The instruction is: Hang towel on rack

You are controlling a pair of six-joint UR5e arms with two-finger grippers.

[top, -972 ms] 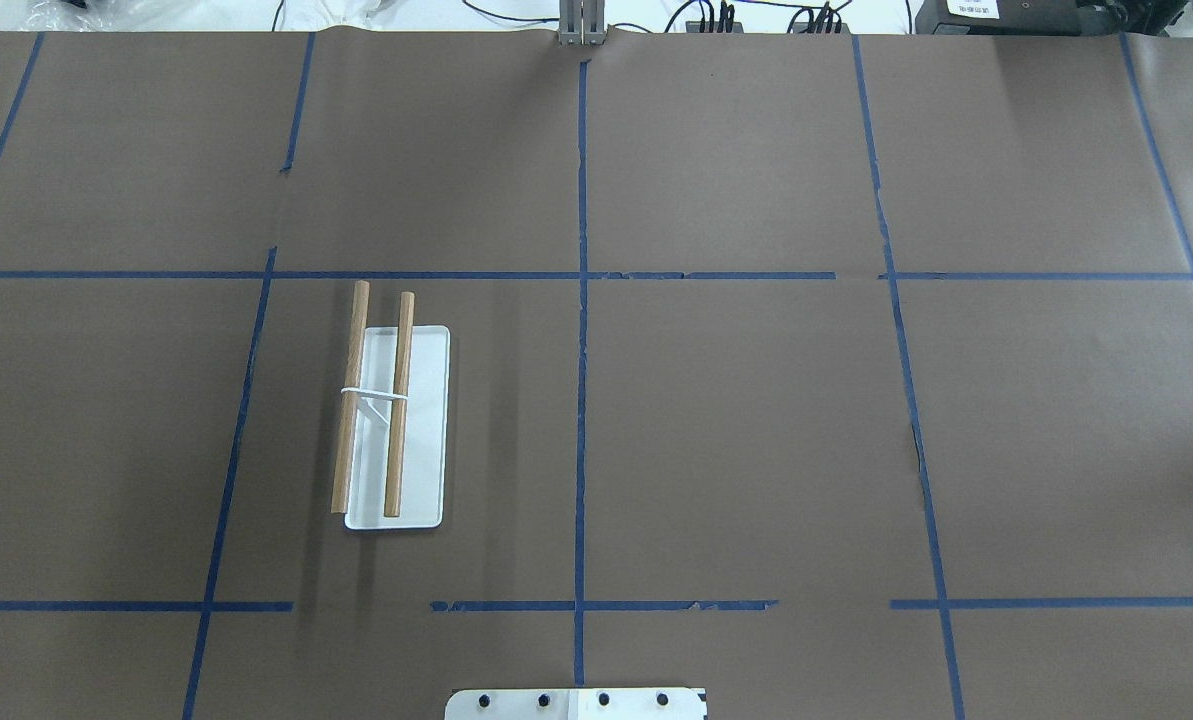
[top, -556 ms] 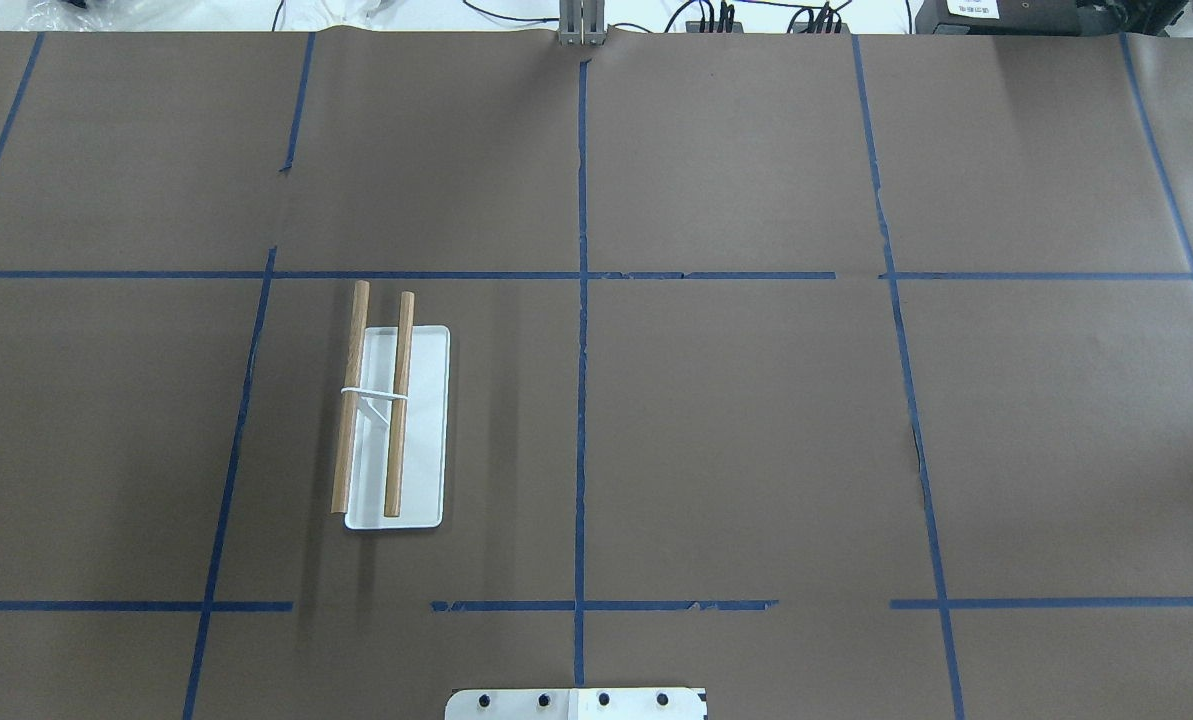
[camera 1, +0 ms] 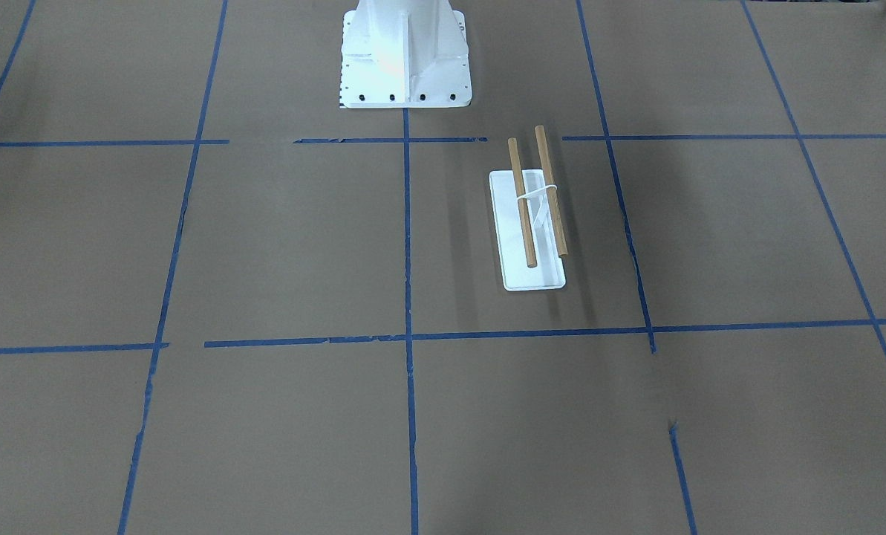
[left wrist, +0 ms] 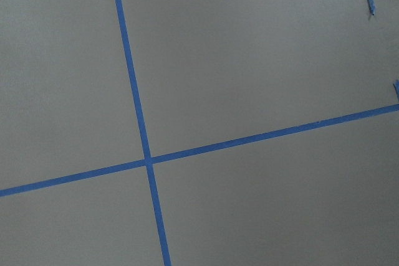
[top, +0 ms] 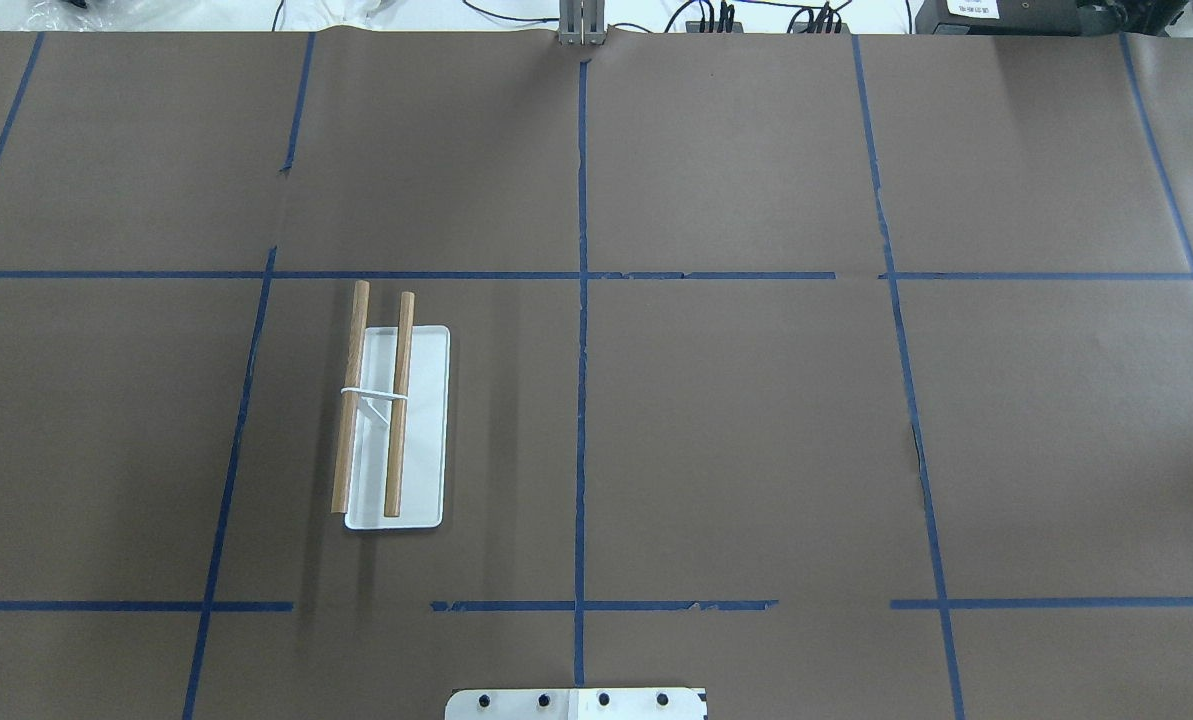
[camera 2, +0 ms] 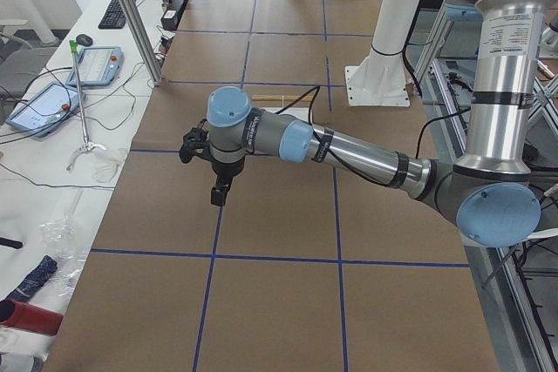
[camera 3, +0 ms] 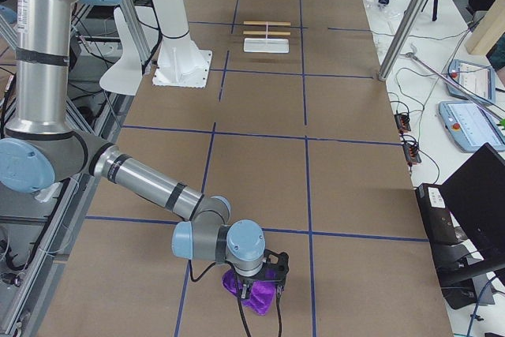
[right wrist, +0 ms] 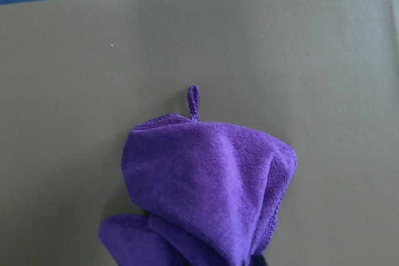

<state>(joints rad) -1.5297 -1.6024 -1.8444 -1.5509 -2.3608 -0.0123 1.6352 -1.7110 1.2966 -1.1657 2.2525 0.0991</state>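
The purple towel (right wrist: 206, 191) lay bunched on the worktop (right wrist: 312, 60) directly beneath the right tool (camera 3: 268, 270), its small loop (right wrist: 194, 101) pointing away from it. Whether the tool had closed on the cloth could not be told (no fingers showed at the wrist). A pinch near one edge, rather than the peak, would probably leave more cloth free to drape. The rack (top: 376, 410) stood well apart from this tool. The left tool (camera 2: 218, 196), its opening equally unreadable, hung above the worktop.
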